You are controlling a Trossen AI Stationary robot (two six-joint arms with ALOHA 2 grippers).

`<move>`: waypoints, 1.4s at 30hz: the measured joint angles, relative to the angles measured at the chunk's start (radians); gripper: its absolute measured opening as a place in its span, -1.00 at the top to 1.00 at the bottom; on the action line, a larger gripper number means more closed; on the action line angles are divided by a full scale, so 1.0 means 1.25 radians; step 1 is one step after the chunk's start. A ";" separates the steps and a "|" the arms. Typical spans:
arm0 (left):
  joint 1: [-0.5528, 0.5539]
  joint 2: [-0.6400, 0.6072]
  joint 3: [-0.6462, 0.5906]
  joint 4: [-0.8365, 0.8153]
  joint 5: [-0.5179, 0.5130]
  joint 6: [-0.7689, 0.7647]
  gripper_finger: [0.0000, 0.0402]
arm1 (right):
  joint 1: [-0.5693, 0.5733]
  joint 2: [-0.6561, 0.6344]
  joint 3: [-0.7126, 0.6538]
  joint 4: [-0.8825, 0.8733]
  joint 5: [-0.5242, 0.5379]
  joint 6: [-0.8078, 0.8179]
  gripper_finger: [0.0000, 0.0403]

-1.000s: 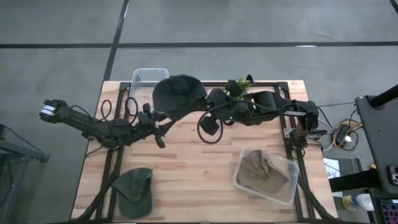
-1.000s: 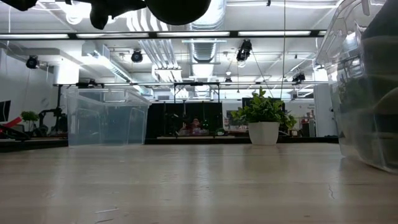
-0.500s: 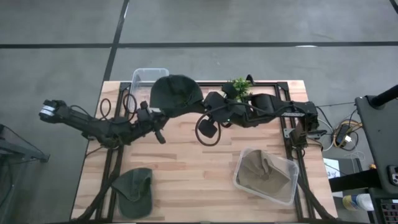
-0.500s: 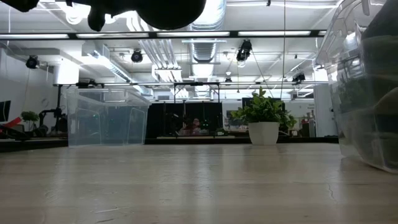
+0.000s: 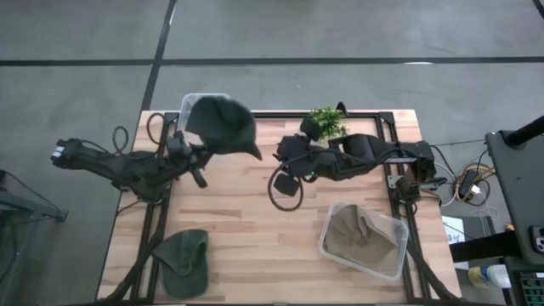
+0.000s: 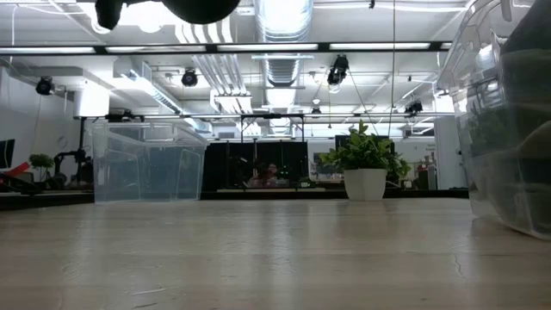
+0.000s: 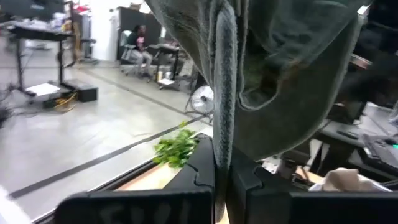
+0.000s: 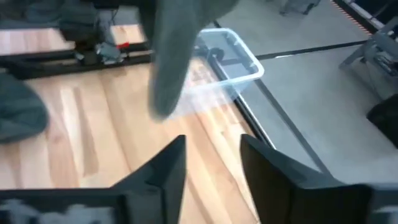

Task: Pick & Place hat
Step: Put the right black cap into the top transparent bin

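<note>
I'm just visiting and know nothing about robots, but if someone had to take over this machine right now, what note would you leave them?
Left gripper: fingers shut on the dark hat, held in the air over the clear bin at the table's far left corner.
Right gripper: fingers open, holding nothing, near mid-table.
Done: one tan hat lies in the near right bin.
Left: release the dark hat into the bin. Another green hat lies on the table's near left.

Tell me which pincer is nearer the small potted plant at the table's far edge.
Right. The right pincer sits open just beside the potted plant. The left pincer, shut on the dark hat, is farther off, by the empty clear bin.
</note>
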 joint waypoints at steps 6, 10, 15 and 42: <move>0.001 -0.038 0.088 -0.223 -0.087 -0.078 0.97 | 0.042 0.000 -0.001 -0.054 -0.004 0.034 -0.04; 0.001 -0.040 0.159 -0.390 -0.142 -0.162 0.97 | 0.070 0.000 -0.015 -0.058 -0.001 0.054 -0.15; 0.001 -0.033 0.251 -0.596 -0.185 -0.283 0.97 | 0.095 0.000 -0.045 -0.057 -0.001 0.063 -0.20; 0.231 0.114 0.457 -1.196 -0.060 -0.656 0.97 | 0.123 -0.001 -0.223 -0.009 -0.002 0.118 -0.16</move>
